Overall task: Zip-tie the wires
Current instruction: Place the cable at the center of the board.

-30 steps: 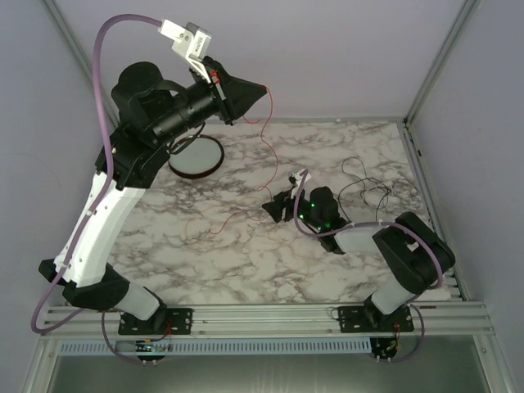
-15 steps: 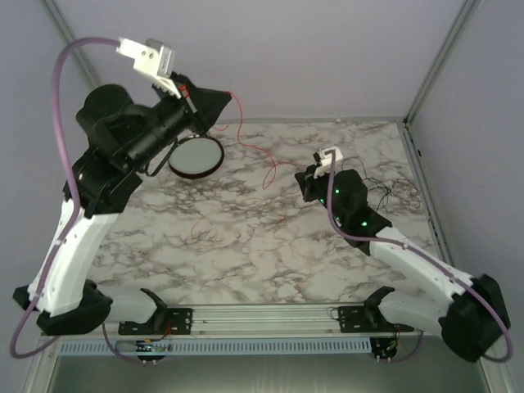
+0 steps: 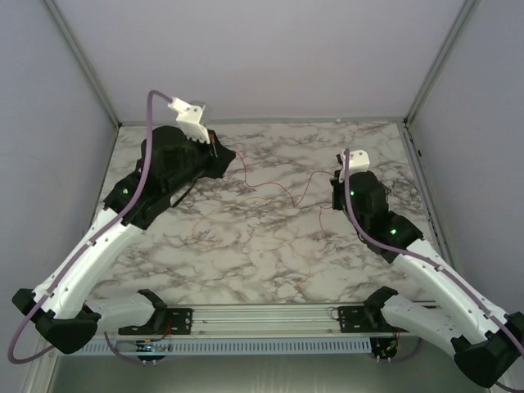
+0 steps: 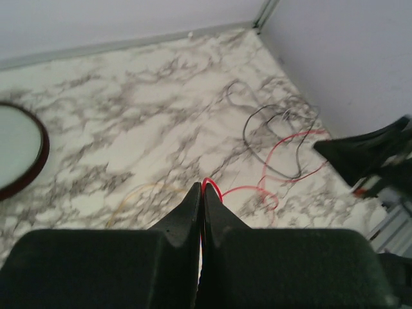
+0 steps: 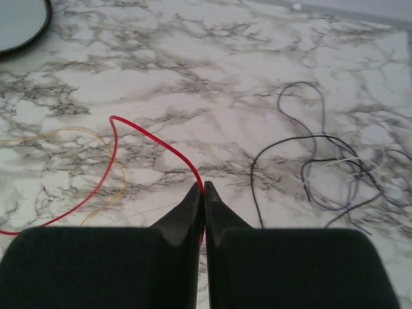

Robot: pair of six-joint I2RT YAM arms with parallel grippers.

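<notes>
Left hand [image 4: 201, 188], right hand [image 5: 201, 187] each pinch red wire [image 5: 158, 140] (slack between).

Two grippers: the left gripper [image 4: 201, 191] and the right gripper [image 5: 201, 188]. One red wire [image 5: 115, 148] between their tips. One yellow wire [image 5: 64, 131] left of the right gripper, a few dark wires [image 5: 322, 161] right of it. One dish [image 4: 16, 154].

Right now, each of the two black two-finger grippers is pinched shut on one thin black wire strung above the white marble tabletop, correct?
The thin wire is red, not black; the wrist views show it pinched in the left gripper and right gripper, strung above the marble tabletop.
</notes>
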